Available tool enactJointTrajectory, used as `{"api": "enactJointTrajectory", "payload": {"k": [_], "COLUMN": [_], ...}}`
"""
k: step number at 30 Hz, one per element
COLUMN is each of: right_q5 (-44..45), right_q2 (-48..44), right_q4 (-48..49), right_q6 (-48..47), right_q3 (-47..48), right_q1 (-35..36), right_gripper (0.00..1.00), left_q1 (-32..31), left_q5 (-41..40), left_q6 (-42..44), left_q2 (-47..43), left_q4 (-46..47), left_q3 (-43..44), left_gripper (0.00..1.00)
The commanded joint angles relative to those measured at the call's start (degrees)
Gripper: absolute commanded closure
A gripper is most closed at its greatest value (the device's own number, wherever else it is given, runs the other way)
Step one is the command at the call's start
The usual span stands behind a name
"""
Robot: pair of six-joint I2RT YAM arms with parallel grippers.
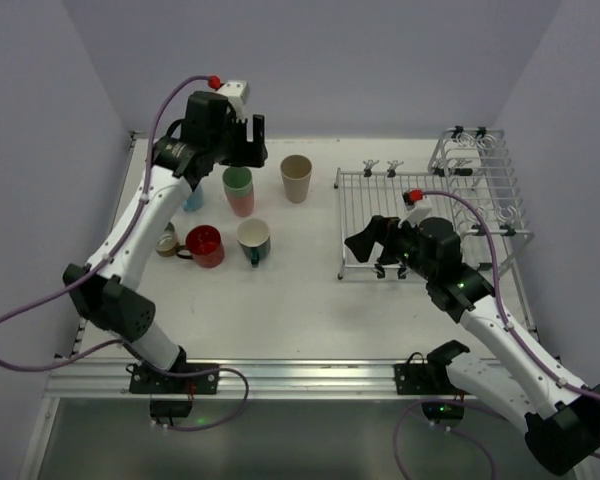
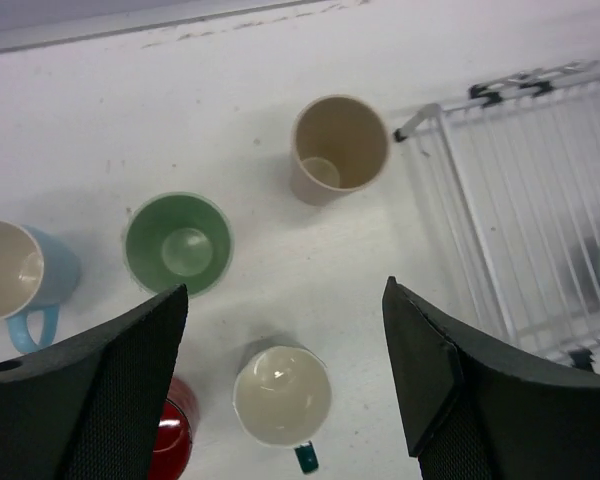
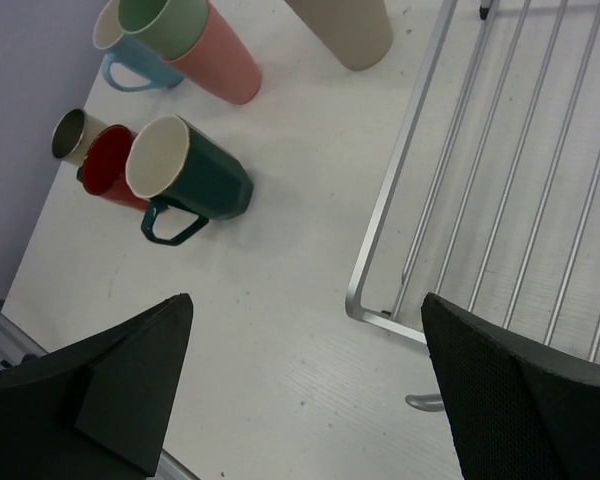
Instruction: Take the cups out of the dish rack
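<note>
- White, lightly scuffed tabletop with pale lavender walls on the left, far and right sides, and a silver metal rail along the near edge.
- One silver wire dish rack lies flat by the right edge. Its raised upright loops are at the far right corner.
- Seven cups stand upright on the bare tabletop in the far left part, all outside the rack.
- Three are handleless tumblers. A sage green tumbler is nested in a pink tumbler, and a beige tumbler stands alone, nearest the rack.
- Three are mugs with handles. They are a light blue mug, a red mug and a dark teal mug with a cream inside.
- One small beige cup with a grey inside touches the red mug on its left. I cannot tell whether it has a handle.
- The left hand hangs over the group of cups, fingers wide apart and gripping nothing.
- The right hand hangs over the rack's near left corner, also spread wide and empty.
</note>
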Motion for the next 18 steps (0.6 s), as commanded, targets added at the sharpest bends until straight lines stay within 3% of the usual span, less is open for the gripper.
{"api": "enactJointTrajectory", "payload": {"k": [1, 5, 10, 13, 15, 18], "right_q5": [4.2, 5.5, 6.5, 7.0, 6.7, 6.5], "right_q2": [-1.8, -9.4, -18.9, -23.2, -25.3, -27.2], "right_q4": [-1.8, -6.2, -11.7, -13.1, -13.5, -14.6], "right_q6": [-0.7, 0.5, 1.0, 1.2, 1.4, 1.4], "right_q3": [3.3, 8.9, 20.5, 25.2, 27.3, 29.0], "right_q1": [0.0, 0.1, 0.1, 0.0, 0.0, 0.0], "right_gripper": [0.01, 0.01, 0.01, 0.01, 0.01, 0.01], "left_q1": [-4.4, -13.0, -22.5, -28.3, -32.5, -36.5], "left_q5": [6.4, 9.5, 12.7, 12.4, 12.3, 12.2], "left_q6": [-0.9, -1.9, -3.2, -0.7, 2.9, 8.3], "left_q2": [-9.6, -15.8, -14.9, -11.9, -7.8, 0.2], "left_q4": [10.6, 22.7, 36.3, 43.4, 47.1, 48.1], "left_q3": [-10.2, -21.1, -28.4, -28.9, -27.2, -21.3], "left_gripper": [0.18, 0.18, 0.16, 0.10, 0.00, 0.00]}}
